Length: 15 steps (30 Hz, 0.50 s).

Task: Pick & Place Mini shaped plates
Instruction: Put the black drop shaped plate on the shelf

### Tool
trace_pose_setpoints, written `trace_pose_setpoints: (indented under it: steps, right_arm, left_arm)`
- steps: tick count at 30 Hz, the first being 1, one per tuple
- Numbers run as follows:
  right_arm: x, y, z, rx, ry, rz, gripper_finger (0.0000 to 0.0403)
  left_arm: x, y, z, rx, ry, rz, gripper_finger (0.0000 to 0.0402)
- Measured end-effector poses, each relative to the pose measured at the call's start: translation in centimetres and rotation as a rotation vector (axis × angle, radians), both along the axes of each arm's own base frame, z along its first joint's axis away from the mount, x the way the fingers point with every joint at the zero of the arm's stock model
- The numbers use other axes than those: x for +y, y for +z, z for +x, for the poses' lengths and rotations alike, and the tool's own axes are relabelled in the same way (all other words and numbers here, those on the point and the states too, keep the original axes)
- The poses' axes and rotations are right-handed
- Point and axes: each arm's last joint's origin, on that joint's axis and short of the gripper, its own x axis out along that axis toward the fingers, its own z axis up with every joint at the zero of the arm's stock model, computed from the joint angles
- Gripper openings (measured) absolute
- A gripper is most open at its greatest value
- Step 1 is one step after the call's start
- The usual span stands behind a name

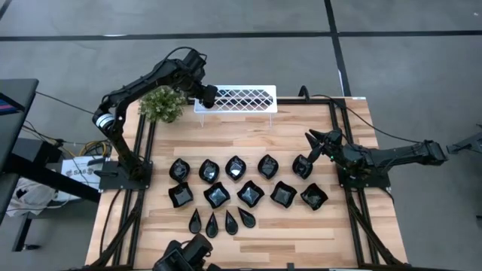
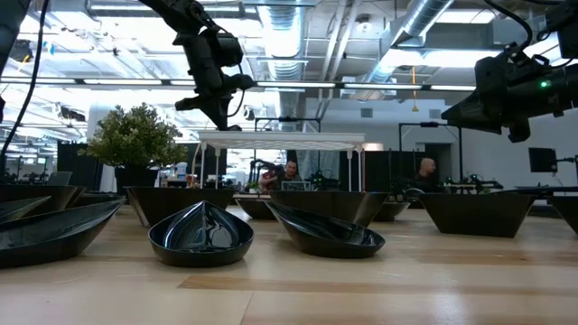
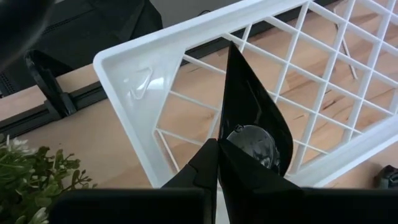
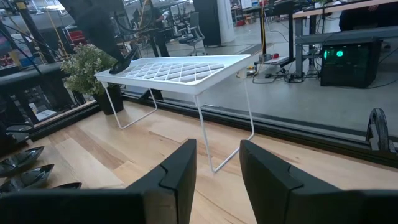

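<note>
The left hand (image 1: 205,95) grips a slim black teardrop plate (image 3: 252,127) over the white rack's (image 1: 252,98) nine o'clock end, while the right hand (image 1: 316,141) hovers open at the bench's (image 1: 301,226) three o'clock edge beside the remaining plates (image 1: 248,192).

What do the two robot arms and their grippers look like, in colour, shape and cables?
Both arms are dark, nearly black, built of jointed segments. The left arm has a white band near its lower joint. The right arm carries a small green light. Black cables trail from both bases. The left gripper has dark tapered fingers; the right gripper has broad, blocky black fingers.
</note>
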Motion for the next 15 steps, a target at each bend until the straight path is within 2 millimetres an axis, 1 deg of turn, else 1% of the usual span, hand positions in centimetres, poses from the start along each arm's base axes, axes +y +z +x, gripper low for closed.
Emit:
trace_pose_setpoints:
  steps: [7, 15]
  right_arm:
    - [0.0, 0.01, 0.0, 0.0, 0.0, 0.0, 0.0119]
    - [0.0, 0.0, 0.0, 0.0, 0.0, 0.0, 0.0119]
  left_arm:
    - [0.0, 0.0, 0.0, 0.0, 0.0, 0.0, 0.0019]
    - [0.0, 0.01, 0.0, 0.0, 0.0, 0.0, 0.0042]
